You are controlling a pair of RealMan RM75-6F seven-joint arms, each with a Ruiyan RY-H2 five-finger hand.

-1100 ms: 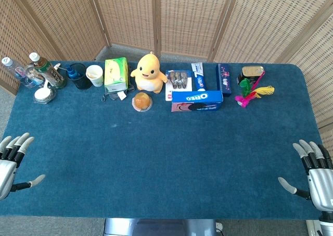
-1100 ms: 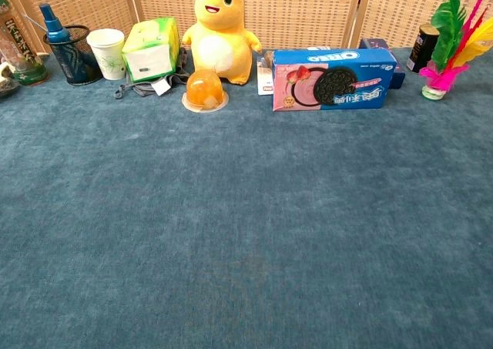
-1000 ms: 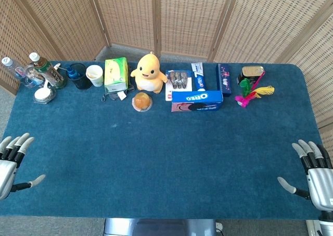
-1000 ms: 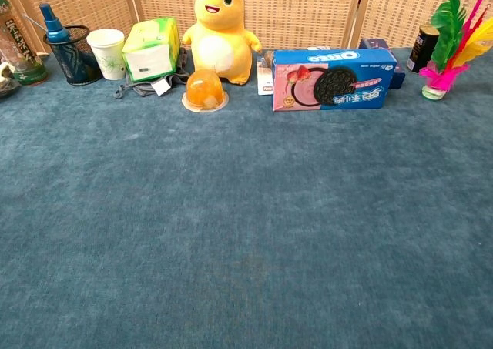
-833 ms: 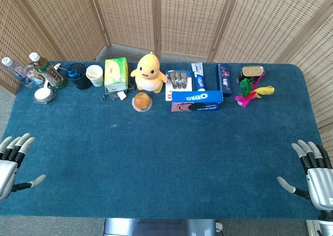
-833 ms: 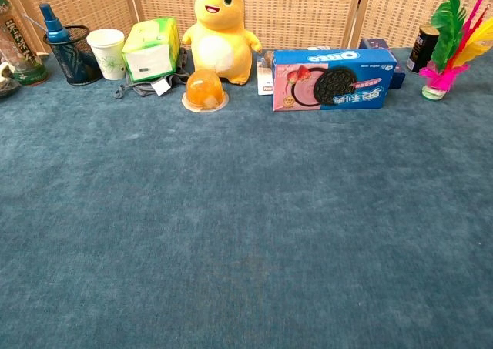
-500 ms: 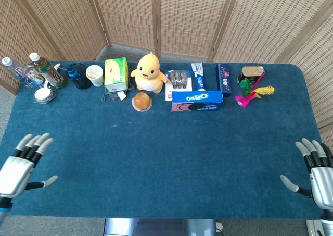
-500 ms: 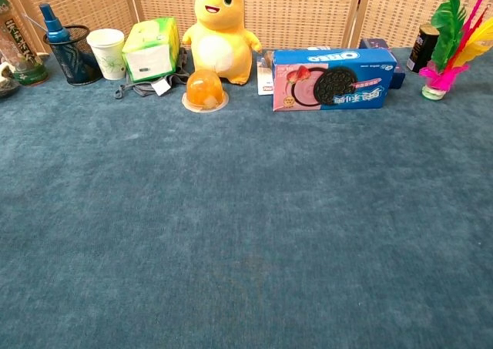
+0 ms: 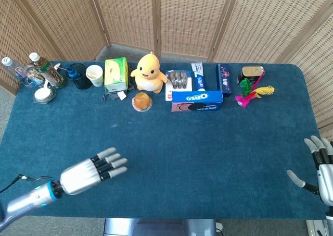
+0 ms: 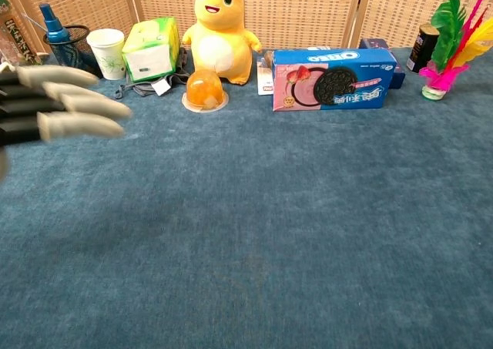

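Left hand [image 9: 92, 172] is hovering lower left, fingers spread, empty; right hand [image 9: 323, 171] is idling open at right edge.

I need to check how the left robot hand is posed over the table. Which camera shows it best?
The head view: the whole left robot hand shows from above, fingers apart, holding nothing, over bare blue table. The chest view catches only its blurred fingers at the left edge.

The left hand [image 10: 58, 102] (fingers extended, holding nothing) hovers above the blue table [image 10: 269, 233].
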